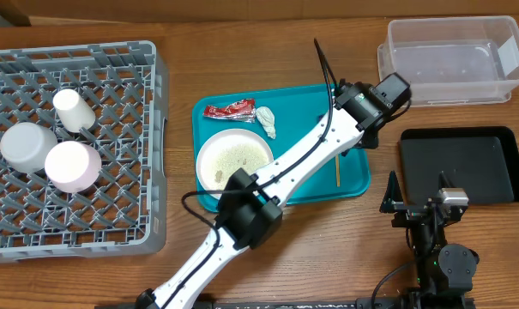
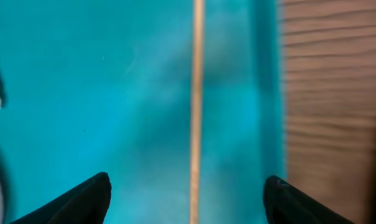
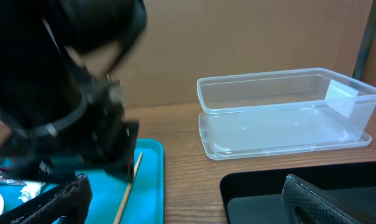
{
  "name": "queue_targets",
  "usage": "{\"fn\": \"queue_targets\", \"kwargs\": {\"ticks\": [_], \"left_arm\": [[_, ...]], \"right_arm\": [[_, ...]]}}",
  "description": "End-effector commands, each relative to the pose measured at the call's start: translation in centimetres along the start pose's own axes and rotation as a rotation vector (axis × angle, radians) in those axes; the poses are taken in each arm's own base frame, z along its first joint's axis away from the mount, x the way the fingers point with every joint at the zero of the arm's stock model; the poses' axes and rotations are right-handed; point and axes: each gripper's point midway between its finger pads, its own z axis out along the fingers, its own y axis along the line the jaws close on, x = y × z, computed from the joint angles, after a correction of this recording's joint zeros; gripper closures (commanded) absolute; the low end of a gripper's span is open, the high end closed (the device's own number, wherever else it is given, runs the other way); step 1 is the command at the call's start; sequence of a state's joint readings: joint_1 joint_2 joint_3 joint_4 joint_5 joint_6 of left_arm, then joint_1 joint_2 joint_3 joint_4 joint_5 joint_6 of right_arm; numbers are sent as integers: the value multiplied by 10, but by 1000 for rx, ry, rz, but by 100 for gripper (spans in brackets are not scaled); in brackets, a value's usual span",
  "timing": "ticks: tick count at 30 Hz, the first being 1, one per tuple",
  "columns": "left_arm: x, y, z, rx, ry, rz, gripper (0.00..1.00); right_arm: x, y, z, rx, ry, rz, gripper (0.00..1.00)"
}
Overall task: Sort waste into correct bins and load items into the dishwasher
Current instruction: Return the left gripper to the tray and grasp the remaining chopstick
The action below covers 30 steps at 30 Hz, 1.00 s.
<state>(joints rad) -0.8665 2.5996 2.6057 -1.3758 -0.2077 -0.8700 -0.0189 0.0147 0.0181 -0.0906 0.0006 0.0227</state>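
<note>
teal tray [image 1: 295,103], red wrapper [image 1: 231,111] lengthwise left-right

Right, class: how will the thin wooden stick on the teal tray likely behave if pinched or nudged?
The stick looks thin and straight, so probably stiff and very light. Lying flat on the smooth teal tray, it may roll or slide when nudged. Its slimness leaves little to pinch.

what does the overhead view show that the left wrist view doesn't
Only overhead: the rack holding a pink bowl, a grey bowl and a cup, plus the red wrapper, the clear tub and the black tray.
Only left wrist: its end effector close up, open, one finger on each side of the chopstick.
Both: the chopstick, the teal tray and the table.
</note>
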Motion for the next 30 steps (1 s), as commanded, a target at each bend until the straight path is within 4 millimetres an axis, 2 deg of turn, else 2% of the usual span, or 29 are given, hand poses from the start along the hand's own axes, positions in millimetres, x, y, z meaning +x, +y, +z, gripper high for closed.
{"fn": "queue_targets", "kwargs": {"ticks": [1,10,17,21,23,25,26,30], "left_arm": [[-4,10,20,-45,4,-61,24],[0,2,38,-18,28,-66,25],[15,2,68,-41,85,-56,25],[20,3,77,-50,101,-54,29],[20,3,77,-50,101,-54,40],[20,3,77,-50,101,-54,61],[19,3,77,-50,102,-54,68],[20,4,76,-41,119,-50,90]], "right_arm": [[1,-2,0,8,-9,3,0],[1,-2,0,8,-9,3,0],[1,-2,0,8,-9,3,0],[1,-2,0,8,-9,3,0],[1,-2,0,8,-8,4,0],[1,-2,0,8,-9,3,0],[1,-2,0,8,-9,3,0],[1,-2,0,8,-9,3,0]]}}
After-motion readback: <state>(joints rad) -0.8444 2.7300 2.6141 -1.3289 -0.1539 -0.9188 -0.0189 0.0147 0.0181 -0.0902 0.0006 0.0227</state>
